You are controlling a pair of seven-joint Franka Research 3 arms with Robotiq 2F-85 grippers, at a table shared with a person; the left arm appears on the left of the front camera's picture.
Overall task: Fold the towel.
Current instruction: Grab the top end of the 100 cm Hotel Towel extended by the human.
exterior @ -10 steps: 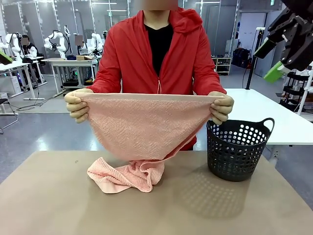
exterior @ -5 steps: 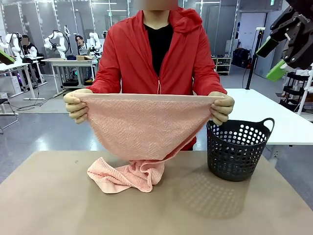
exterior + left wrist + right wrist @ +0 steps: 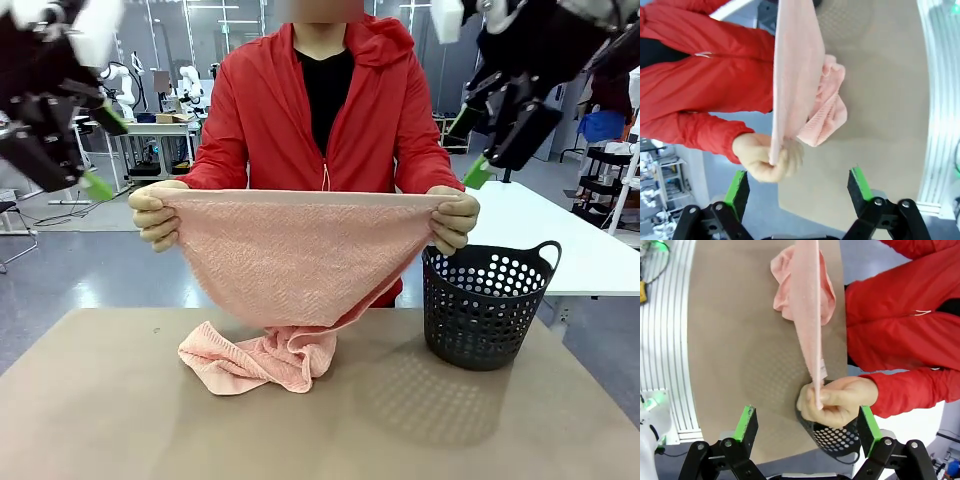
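Aloft, left gripper [image 3: 104, 152] and right gripper [image 3: 470, 147], fingers [image 3: 97, 185] spread — towel [image 3: 300, 260] taut between person's hands [image 3: 155, 215], basket [image 3: 487, 310] nearby.

No words, brand names, numbers or signs can be read in any of the views. What looks like a small pale tag [image 3: 823, 371] sits at the edge of the towel [image 3: 807, 315], but it is too small to show any legible print.
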